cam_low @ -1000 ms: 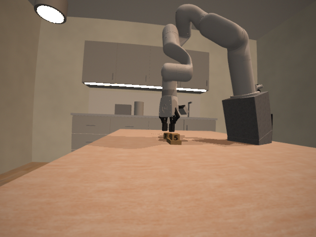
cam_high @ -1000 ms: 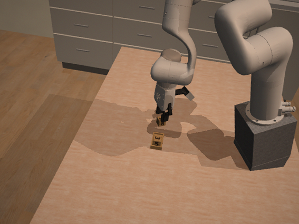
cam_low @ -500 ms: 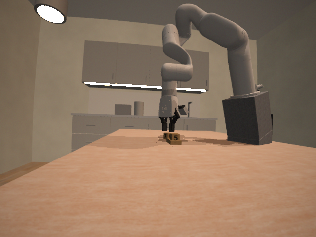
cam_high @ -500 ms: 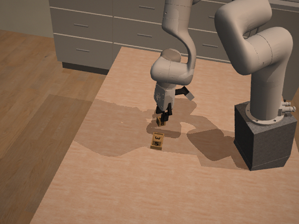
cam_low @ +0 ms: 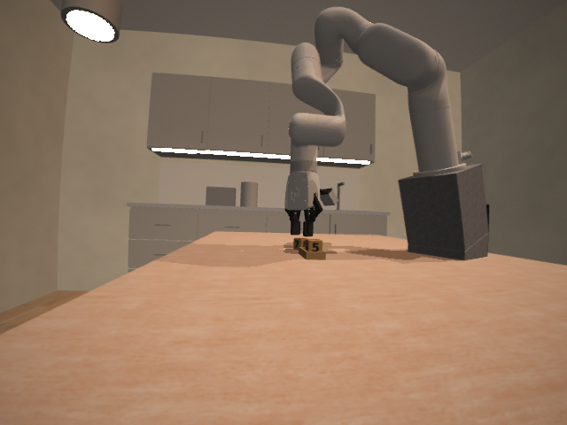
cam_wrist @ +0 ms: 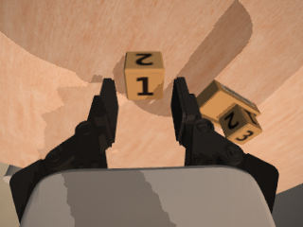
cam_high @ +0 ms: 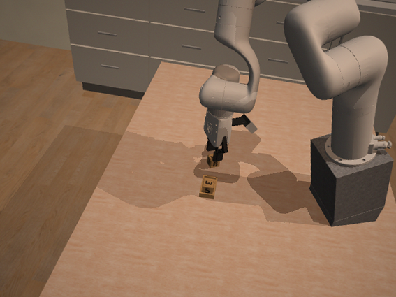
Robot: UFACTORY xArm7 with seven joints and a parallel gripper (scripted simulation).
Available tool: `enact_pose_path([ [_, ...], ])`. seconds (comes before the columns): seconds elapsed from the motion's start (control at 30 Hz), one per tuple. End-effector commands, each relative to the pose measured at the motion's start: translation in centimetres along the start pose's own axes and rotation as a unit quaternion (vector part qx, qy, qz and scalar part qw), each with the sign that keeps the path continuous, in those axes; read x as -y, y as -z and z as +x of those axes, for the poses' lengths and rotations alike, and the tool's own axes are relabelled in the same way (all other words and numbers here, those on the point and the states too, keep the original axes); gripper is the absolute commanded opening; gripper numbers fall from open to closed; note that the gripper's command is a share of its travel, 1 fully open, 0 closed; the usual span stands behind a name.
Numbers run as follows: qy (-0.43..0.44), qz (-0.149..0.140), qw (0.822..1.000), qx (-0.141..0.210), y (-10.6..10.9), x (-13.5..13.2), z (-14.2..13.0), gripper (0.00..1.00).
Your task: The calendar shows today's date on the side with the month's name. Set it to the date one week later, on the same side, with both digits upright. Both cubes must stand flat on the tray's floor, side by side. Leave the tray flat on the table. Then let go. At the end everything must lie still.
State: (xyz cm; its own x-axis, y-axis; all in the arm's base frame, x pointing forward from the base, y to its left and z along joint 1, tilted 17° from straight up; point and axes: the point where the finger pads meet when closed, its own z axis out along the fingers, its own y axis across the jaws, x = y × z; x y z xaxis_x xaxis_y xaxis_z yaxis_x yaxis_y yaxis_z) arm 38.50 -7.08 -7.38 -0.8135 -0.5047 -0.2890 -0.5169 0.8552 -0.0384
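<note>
A loose wooden cube point(cam_high: 210, 162) point(cam_low: 296, 243) point(cam_wrist: 144, 87) lies flat on the table outside the tray. The wrist view shows a 1 on top and a 2 on one side. My gripper point(cam_high: 214, 156) point(cam_low: 301, 232) point(cam_wrist: 144, 92) is half open and empty, just above this cube. A second cube point(cam_high: 208, 184) point(cam_low: 314, 245) point(cam_wrist: 240, 125) stands in one end of the wooden tray point(cam_high: 207, 196) point(cam_low: 315, 257) point(cam_wrist: 213, 100), with 3 on top. Its 5 faces the top and exterior views. The tray sits flat. Its lettered side shows in the wrist view, but the name is unreadable.
The tray stands in front of the loose cube in the top view, and right of the fingers in the wrist view. The arm's grey base block point(cam_high: 350, 190) point(cam_low: 439, 214) stands at the right. Kitchen drawers point(cam_high: 108, 25) are behind the table point(cam_high: 195, 255).
</note>
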Motion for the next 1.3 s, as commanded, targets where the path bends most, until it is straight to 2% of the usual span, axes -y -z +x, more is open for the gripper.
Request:
enact_pose_path([
  [0.0, 0.000, 0.001, 1.000, 0.000, 0.0, 0.1, 0.0, 0.49],
  [0.53, 0.000, 0.001, 1.000, 0.000, 0.4, 0.1, 0.0, 0.49],
  [1.27, 0.000, 0.001, 1.000, 0.000, 4.7, 0.1, 0.0, 0.49],
])
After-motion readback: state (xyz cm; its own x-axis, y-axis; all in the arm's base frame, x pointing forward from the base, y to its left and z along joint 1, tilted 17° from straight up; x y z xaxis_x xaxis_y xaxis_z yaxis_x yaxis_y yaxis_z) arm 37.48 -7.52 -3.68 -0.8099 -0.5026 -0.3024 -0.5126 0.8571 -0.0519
